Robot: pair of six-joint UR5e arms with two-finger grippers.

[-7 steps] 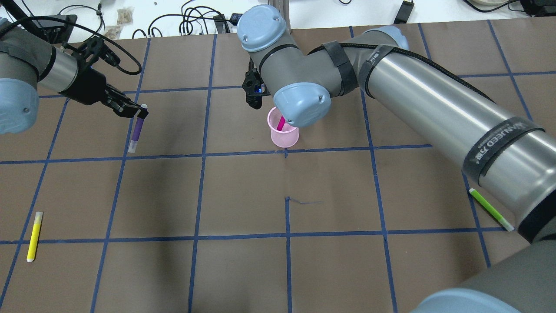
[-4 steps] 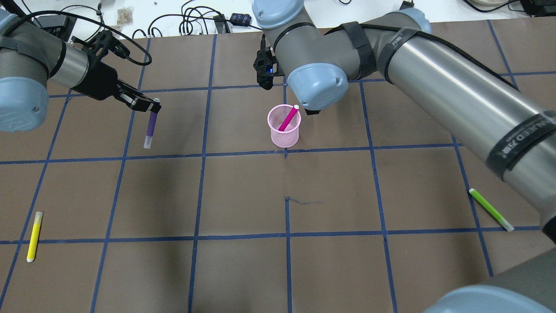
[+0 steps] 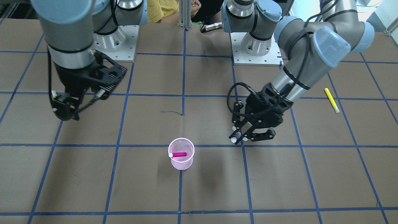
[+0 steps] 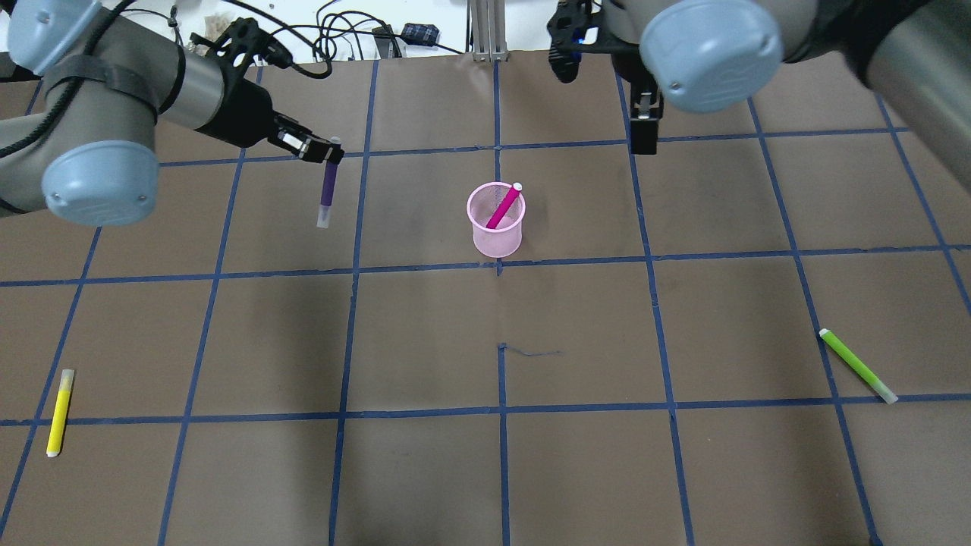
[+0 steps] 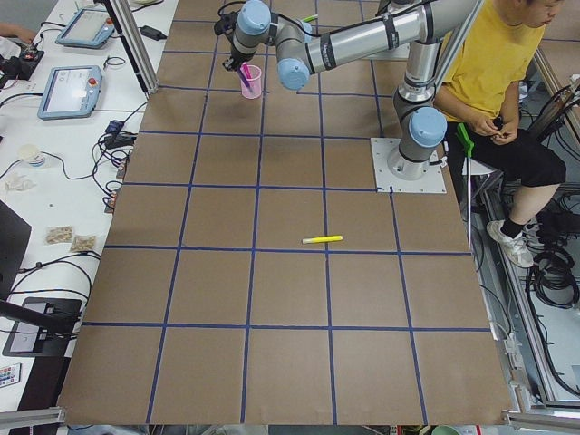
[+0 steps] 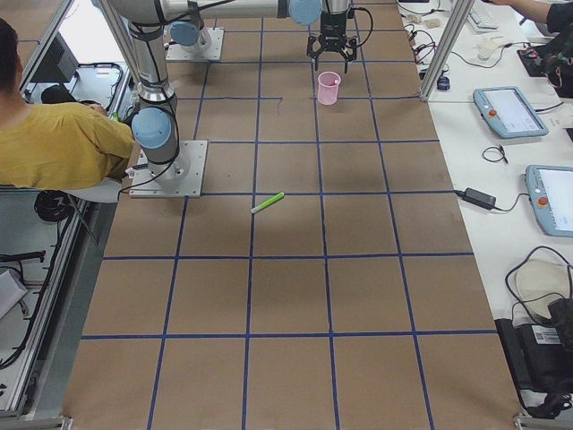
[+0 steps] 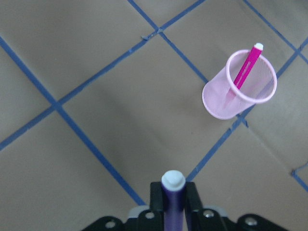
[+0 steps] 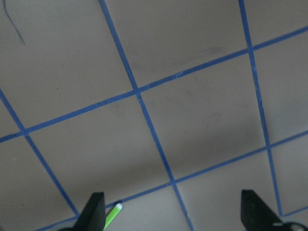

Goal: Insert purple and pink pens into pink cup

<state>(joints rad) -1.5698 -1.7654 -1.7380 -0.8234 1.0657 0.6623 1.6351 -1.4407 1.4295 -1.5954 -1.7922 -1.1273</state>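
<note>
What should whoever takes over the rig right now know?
Left gripper: jaws shut on the purple pen, held roughly upright on the robot's left of the pink cup, not yet over it.
Right gripper: jaws open, empty, away from the cup.
Done: pink pen is in the cup, leaning on the rim.
To do: carry the purple pen over the cup and release it inside.

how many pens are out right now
4: pink pen in the pink cup, purple pen in the left gripper, yellow pen lying on the robot's left, green pen on its right. None seem hidden.
</note>
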